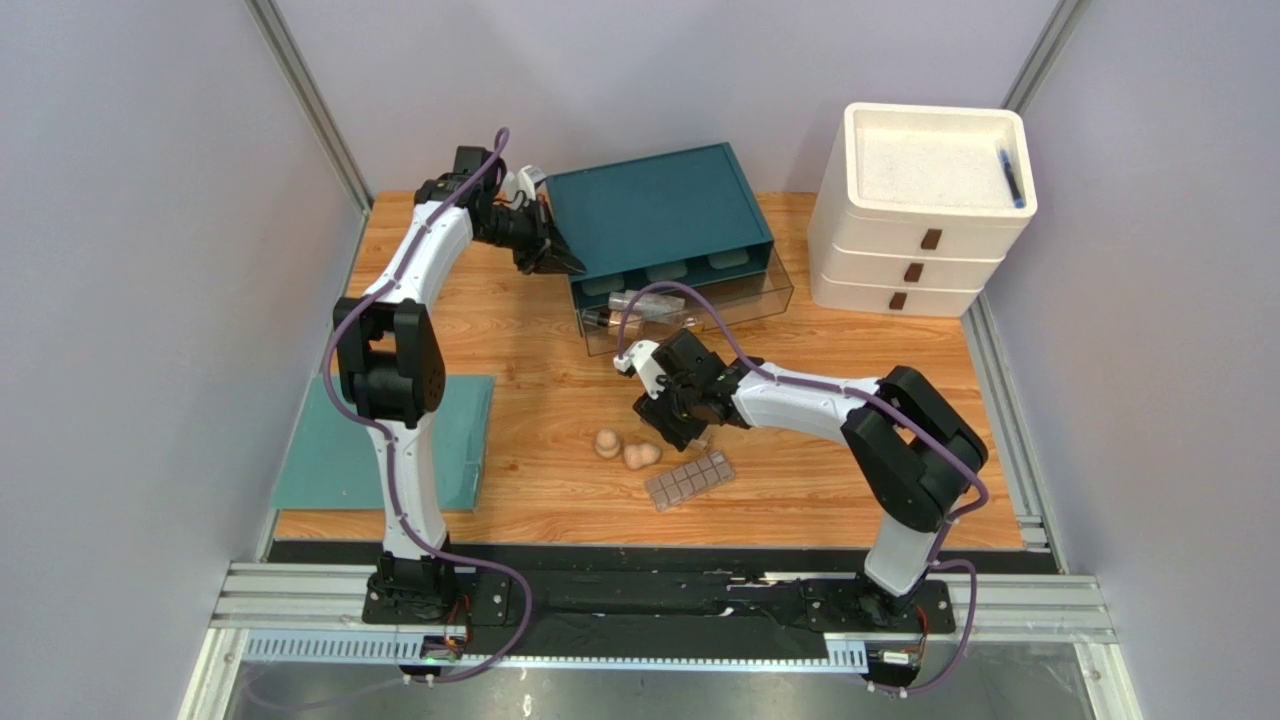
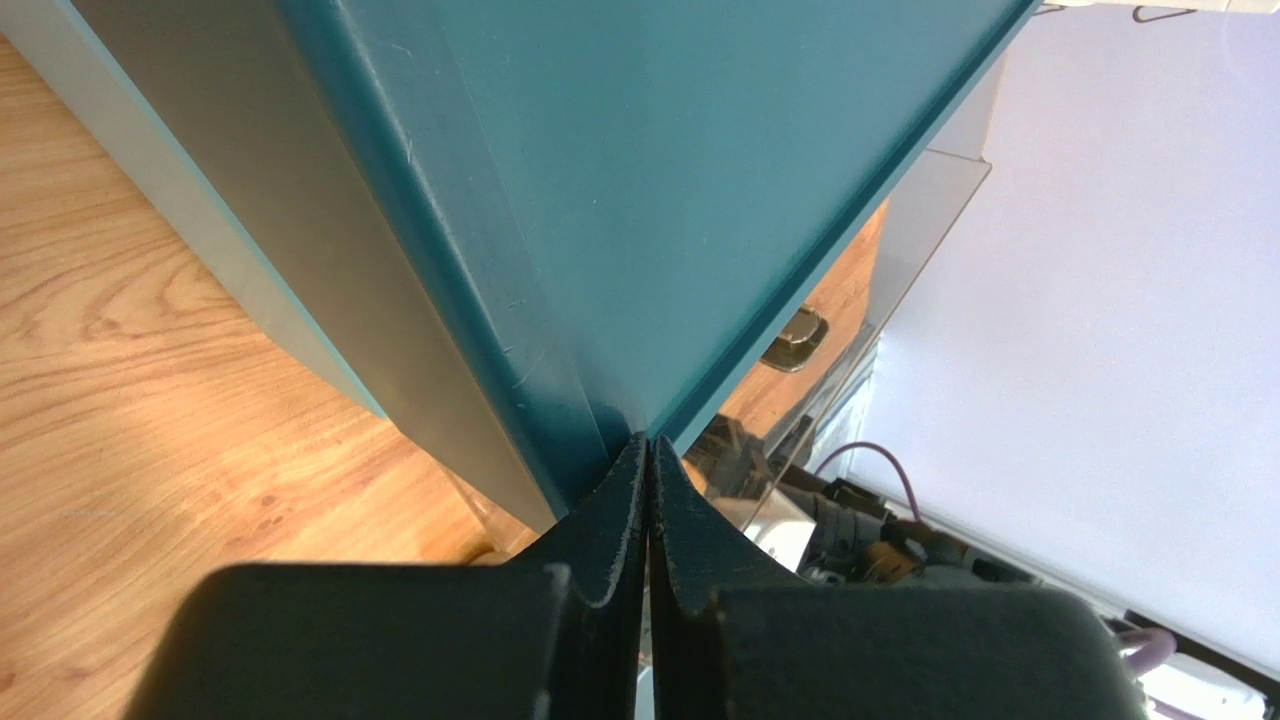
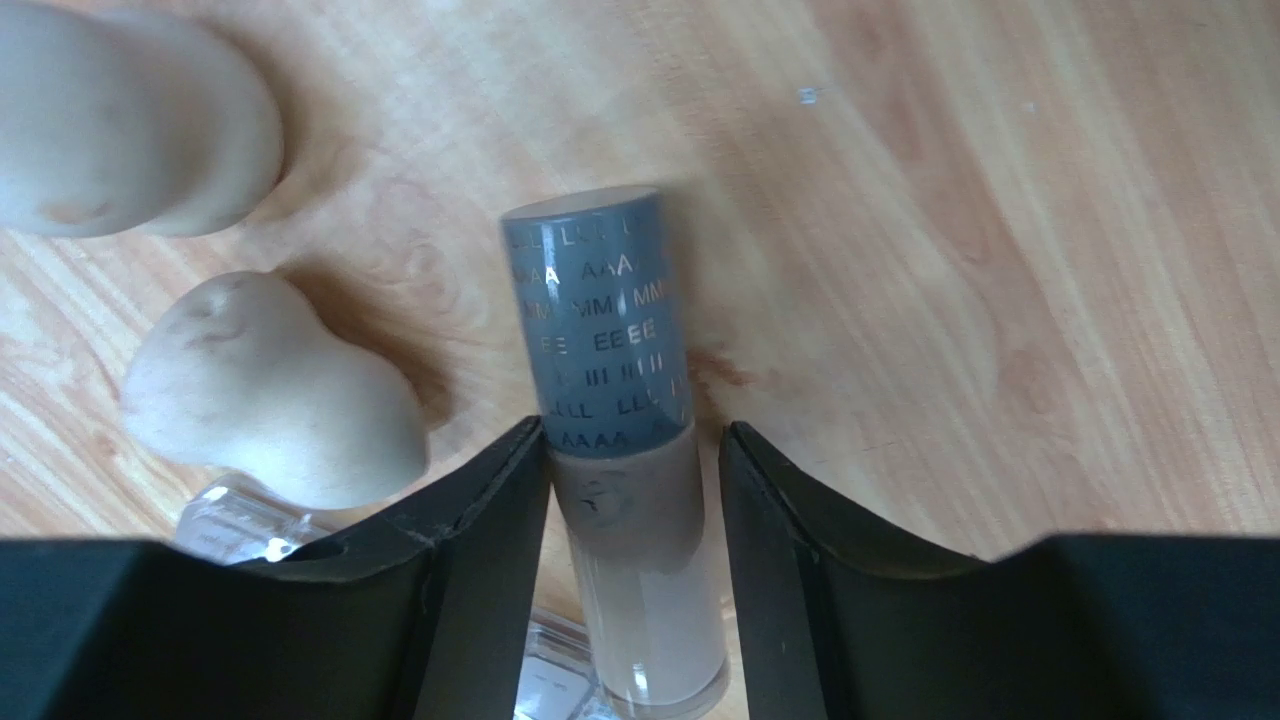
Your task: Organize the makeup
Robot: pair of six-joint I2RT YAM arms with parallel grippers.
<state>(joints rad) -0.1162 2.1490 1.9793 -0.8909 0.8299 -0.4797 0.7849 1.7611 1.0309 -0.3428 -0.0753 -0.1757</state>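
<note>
My right gripper is closing on a short tube with beige-brown contents and a grey lettered cap, resting on the table. Two beige egg-shaped sponges lie just left of it; they also show in the right wrist view. The flat palette of brownish squares lies in front of the gripper. My left gripper is shut and empty, its tips against the front left corner of the teal organizer box.
A clear drawer stands pulled out in front of the teal box, with small items inside. A white three-drawer unit stands at the back right with a blue pen on top. A teal mat lies at the left edge.
</note>
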